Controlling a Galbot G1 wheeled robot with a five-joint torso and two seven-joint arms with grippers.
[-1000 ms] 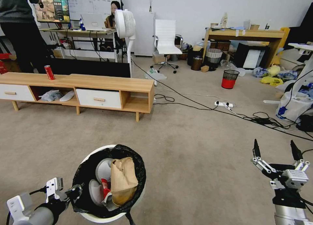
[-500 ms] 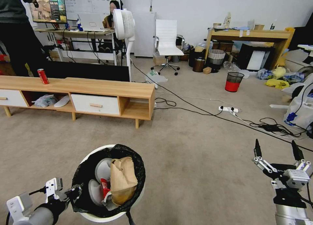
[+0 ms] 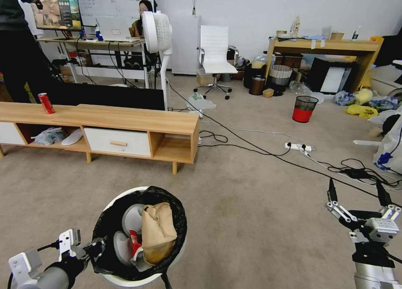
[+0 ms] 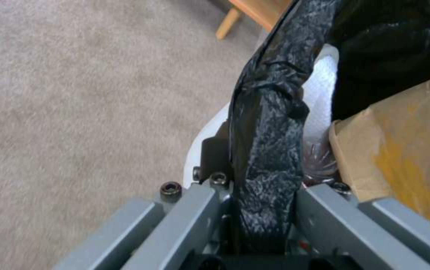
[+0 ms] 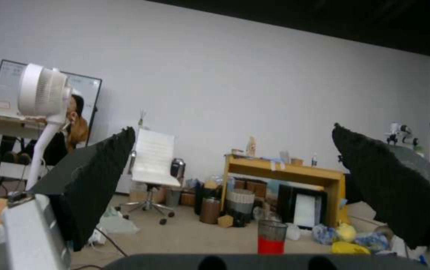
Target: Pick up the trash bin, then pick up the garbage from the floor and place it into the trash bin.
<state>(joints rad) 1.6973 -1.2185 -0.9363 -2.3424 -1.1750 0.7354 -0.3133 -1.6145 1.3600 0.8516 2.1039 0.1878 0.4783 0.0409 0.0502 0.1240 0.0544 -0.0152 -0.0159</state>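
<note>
Left gripper (image 3: 95, 247): fingers pinch trash bin (image 3: 125, 278) rim, crinkled black liner.
Right gripper (image 3: 356, 192): fingers spread, over carpet.
Ahead: wooden cabinet (image 3: 138, 121), cables (image 3: 268, 151).

1. My left gripper (image 3: 97, 248) is clamped on the left rim of the trash bin (image 3: 125, 278), pinching its black bag.
2. In the bin sits a crumpled brown paper bag (image 3: 157, 232), with something red just beside it.
3. My right gripper (image 3: 357, 194) hangs over bare carpet (image 3: 251, 205), fingers spread apart, holding nothing.
4. A long wooden cabinet (image 3: 125, 119) stands beyond the bin.
</note>
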